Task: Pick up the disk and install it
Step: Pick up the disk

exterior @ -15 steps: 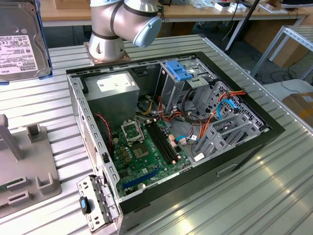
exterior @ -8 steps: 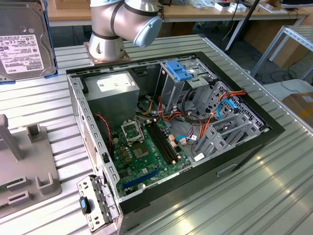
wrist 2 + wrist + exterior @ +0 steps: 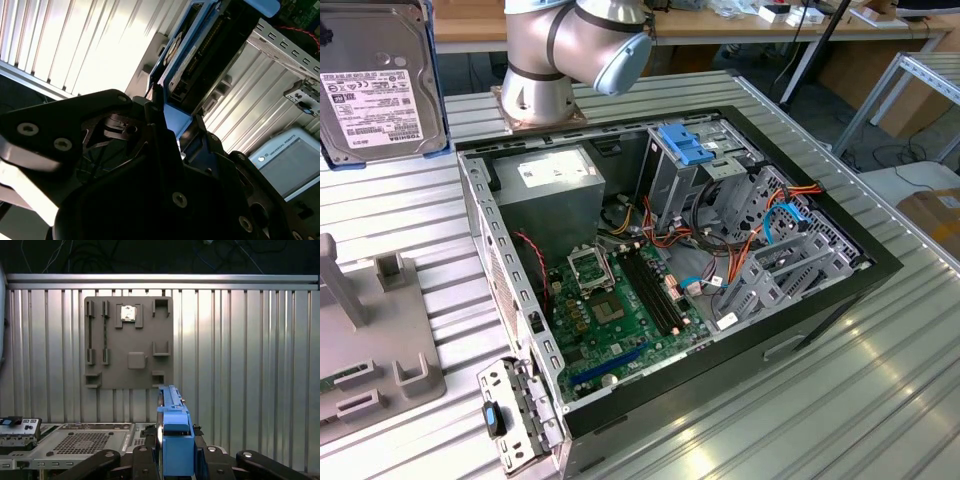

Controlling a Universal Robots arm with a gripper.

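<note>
1. Black two-fingered gripper (image 3: 176, 460) is seen clamped on the flat dark grey disk in its bright blue plastic carrier (image 3: 172, 420), which is held edge-on.
2. This end grip is judged to leave the disk's length free for a bay.
3. The disk is held clear of the ribbed metal table (image 3: 240, 365), to the exterior view's left of the open black computer case (image 3: 820, 325).
4. A white printed label (image 3: 370, 105) is borne on the disk's face; its print is left unread.

Disk (image 3: 175, 432) in tool (image 3: 176, 461) — case (image 3: 750, 365) on table (image 3: 840, 420)

Ribbed metal table (image 3: 880, 400) carries open computer case (image 3: 750, 350), grey fixture plate (image 3: 360, 350), arm base (image 3: 535, 100).
</note>
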